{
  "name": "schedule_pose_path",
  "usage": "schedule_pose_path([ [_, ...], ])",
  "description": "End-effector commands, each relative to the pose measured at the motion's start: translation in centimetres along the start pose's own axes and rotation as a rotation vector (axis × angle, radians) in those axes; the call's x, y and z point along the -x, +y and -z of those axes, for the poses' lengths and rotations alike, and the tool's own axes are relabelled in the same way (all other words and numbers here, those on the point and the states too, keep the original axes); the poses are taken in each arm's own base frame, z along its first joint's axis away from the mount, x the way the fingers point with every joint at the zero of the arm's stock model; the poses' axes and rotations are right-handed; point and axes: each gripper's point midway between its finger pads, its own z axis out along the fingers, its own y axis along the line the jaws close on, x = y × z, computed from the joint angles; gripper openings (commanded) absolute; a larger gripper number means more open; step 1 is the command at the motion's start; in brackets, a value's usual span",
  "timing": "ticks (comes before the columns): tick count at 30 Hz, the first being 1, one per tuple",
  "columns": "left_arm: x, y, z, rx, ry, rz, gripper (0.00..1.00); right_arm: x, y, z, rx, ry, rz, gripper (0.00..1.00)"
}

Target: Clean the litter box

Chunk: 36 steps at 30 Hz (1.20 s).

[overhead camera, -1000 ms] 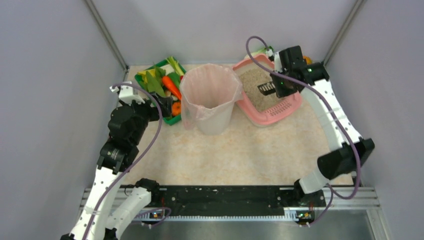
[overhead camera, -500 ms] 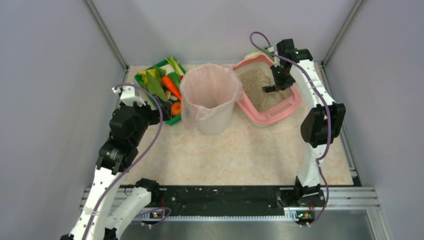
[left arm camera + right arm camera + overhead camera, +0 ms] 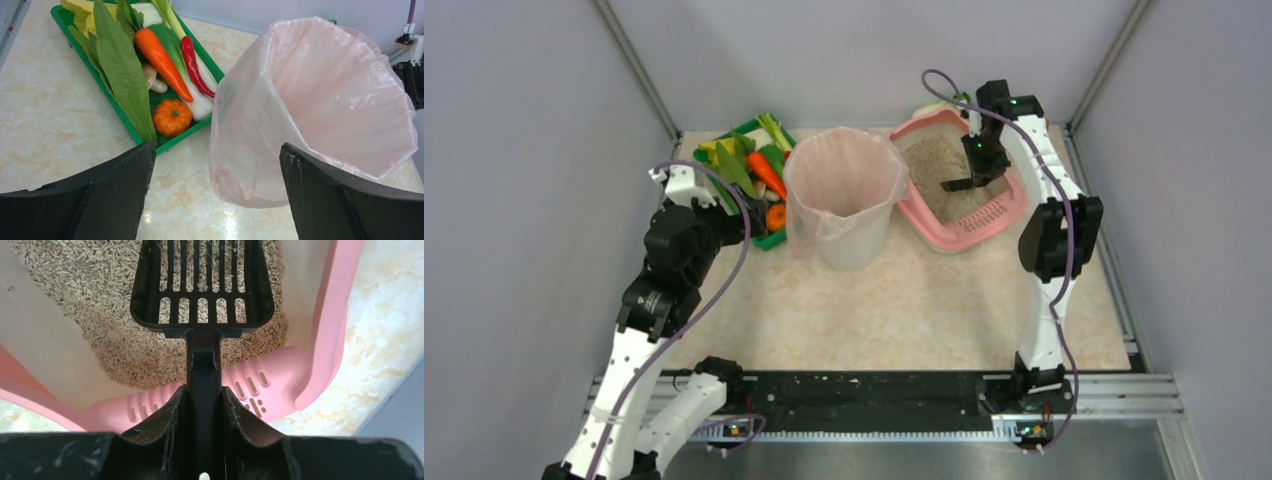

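The pink litter box [image 3: 999, 212] sits at the back right, filled with grey-beige litter [image 3: 934, 165]; it also shows in the right wrist view [image 3: 325, 330] with its slotted lip [image 3: 250, 387]. My right gripper [image 3: 976, 165] is shut on the handle of a black slotted scoop [image 3: 202, 285], whose head [image 3: 957, 184] hangs just above the litter near the slotted lip. My left gripper [image 3: 215, 165] is open and empty, high over the table in front of the vegetable tray and the bin.
A bin lined with a pink bag [image 3: 842, 190] stands mid-table, left of the litter box; it fills the right of the left wrist view [image 3: 320, 100]. A green tray of vegetables [image 3: 749, 170] sits at the back left. Grey walls close in on both sides.
My right arm has folded in toward the back; the scoop has swung down and left over the litter, closer to the slotted lip. The left arm has barely moved.
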Motion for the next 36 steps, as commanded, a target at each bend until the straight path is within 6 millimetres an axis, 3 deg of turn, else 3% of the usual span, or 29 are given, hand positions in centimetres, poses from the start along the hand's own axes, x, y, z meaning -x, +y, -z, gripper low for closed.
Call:
schedule_pose_path([
  [1,1.8,-0.6,-0.1,-0.008,-0.034,-0.006,0.99,-0.4,-1.1,-0.5,-0.002,0.026,-0.016,0.00],
  [20,2.9,-1.1,-0.5,0.001,-0.023,-0.004,0.99,5.8,-3.7,-5.8,-0.110,-0.089,0.012,0.00],
  [27,3.3,-1.0,-0.1,0.009,-0.034,-0.001,0.99,8.5,-3.7,-7.4,-0.108,-0.189,0.052,0.00],
  [36,3.5,-0.8,0.2,0.017,-0.046,0.007,0.99,10.6,-4.1,-9.9,-0.121,-0.262,0.091,0.00],
])
